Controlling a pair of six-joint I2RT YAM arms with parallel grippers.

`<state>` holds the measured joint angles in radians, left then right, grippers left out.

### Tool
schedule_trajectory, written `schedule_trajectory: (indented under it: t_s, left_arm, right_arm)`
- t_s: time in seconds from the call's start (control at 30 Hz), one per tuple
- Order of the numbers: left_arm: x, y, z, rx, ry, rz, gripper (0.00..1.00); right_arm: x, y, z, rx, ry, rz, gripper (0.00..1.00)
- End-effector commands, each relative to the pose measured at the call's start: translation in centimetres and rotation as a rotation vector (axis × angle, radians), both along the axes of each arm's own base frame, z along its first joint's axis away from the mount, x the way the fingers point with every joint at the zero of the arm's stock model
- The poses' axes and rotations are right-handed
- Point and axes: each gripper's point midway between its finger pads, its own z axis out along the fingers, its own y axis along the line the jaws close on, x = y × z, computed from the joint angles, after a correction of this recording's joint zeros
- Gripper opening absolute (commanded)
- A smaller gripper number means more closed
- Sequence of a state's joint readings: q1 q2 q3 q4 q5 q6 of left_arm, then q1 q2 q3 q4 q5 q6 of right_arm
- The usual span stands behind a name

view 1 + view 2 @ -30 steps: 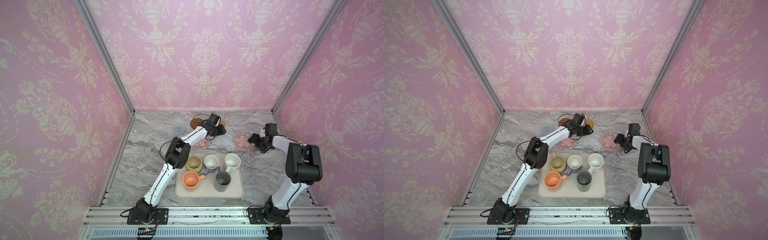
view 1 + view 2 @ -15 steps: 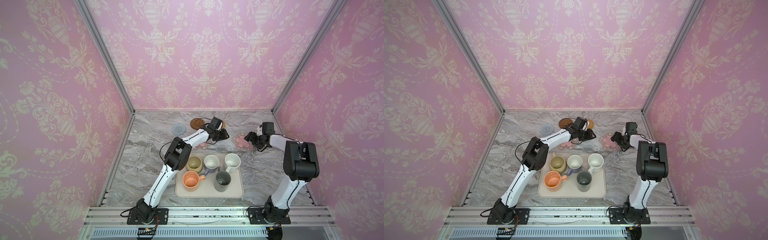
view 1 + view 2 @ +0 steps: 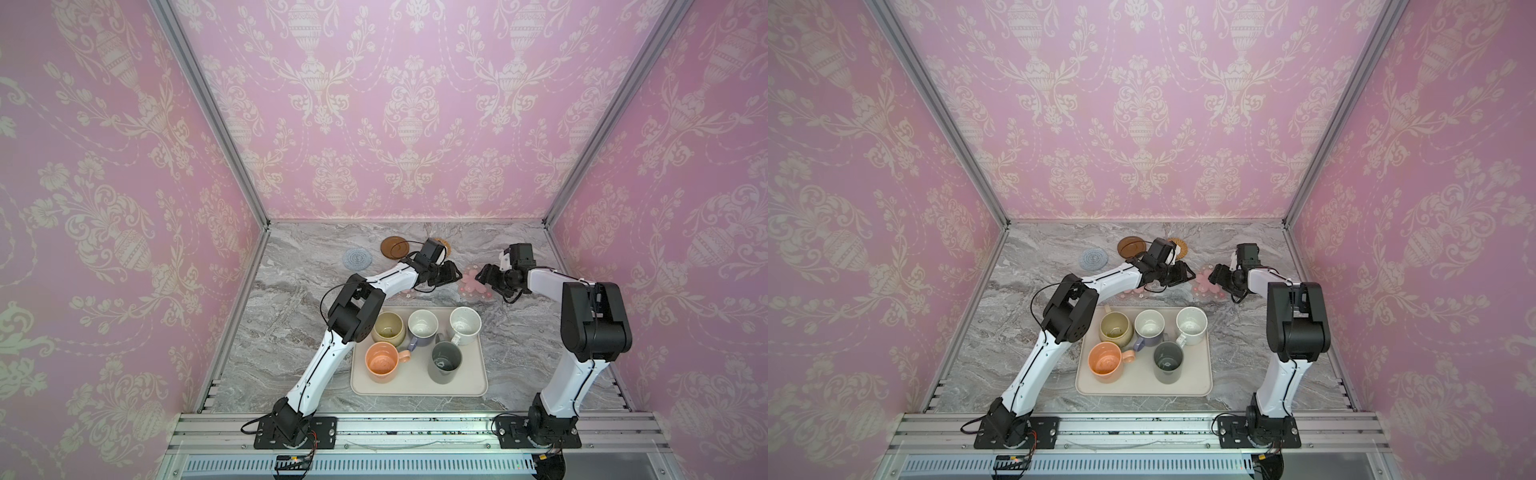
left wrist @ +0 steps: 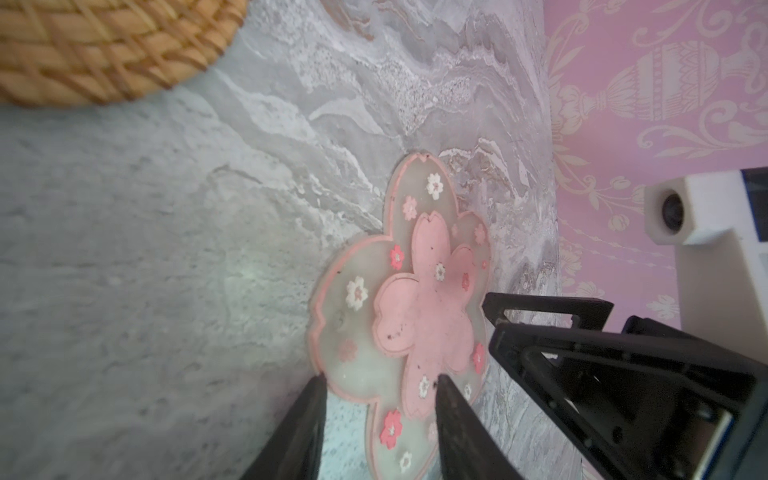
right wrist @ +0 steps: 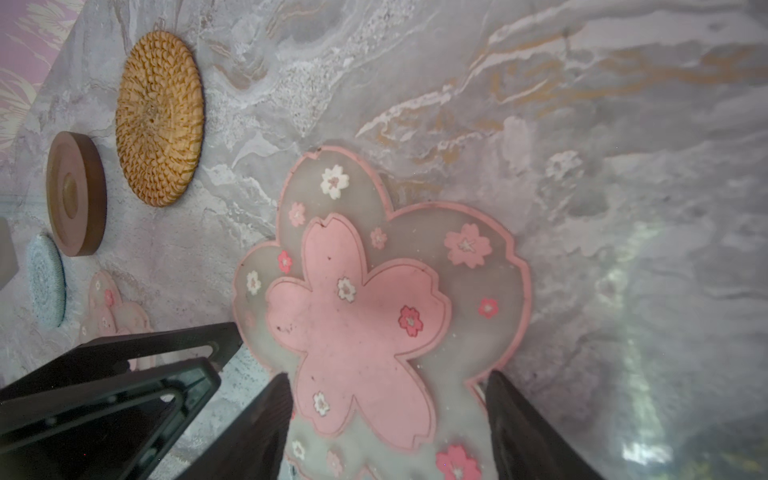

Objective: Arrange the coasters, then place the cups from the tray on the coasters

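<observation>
pink flower coaster (image 5: 365, 316) flat toward the surface's (image 5: 623, 124) far edge, between right gripper (image 5: 387, 375), jaws spread, and left gripper (image 4: 381, 377), jaws parted

Five cups (image 3: 422, 324) on tray (image 3: 415, 388), coasters (image 3: 395, 247) behind it

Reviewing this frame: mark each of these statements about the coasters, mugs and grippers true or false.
1. All five mugs stand on the tray. True.
2. A mug sits on the dark brown coaster. False: that coaster is bare.
3. The left gripper and the right gripper are both at the same pink flower coaster. True.
4. The right gripper holds the tan rattan coaster. False: its jaws are open and empty, and the rattan coaster lies on the table.
5. The blue-grey coaster lies on the tray. False: it lies on the table, near the back wall.
</observation>
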<state>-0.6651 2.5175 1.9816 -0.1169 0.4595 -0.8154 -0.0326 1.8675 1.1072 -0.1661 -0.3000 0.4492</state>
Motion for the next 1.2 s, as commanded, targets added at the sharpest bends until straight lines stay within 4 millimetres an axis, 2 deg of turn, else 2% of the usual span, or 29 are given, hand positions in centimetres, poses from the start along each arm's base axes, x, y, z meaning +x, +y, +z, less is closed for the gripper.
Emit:
schedule_trajectory:
  t_s: [0.0, 0.3, 0.77, 1.17]
  left_arm:
    - [-1.8, 0.9, -0.9, 0.034, 0.053, 0.002, 0.46]
    - [-3.0, 3.3, -1.5, 0.05, 0.068, 0.025, 0.46]
    - [-3.9, 5.8, -1.0, 0.055, 0.057, 0.062, 0.46]
    - [-4.5, 7.1, -1.0, 0.064, 0.061, 0.072, 0.46]
  right_arm:
    - [-0.9, 1.7, -1.5, 0.034, 0.074, 0.014, 0.75]
    - [-1.3, 4.9, -1.6, 0.048, 0.081, 0.06, 0.75]
    - [-2.0, 10.1, -1.3, 0.055, 0.085, 0.143, 0.75]
    - [-1.9, 11.5, -1.3, 0.04, 0.089, 0.16, 0.75]
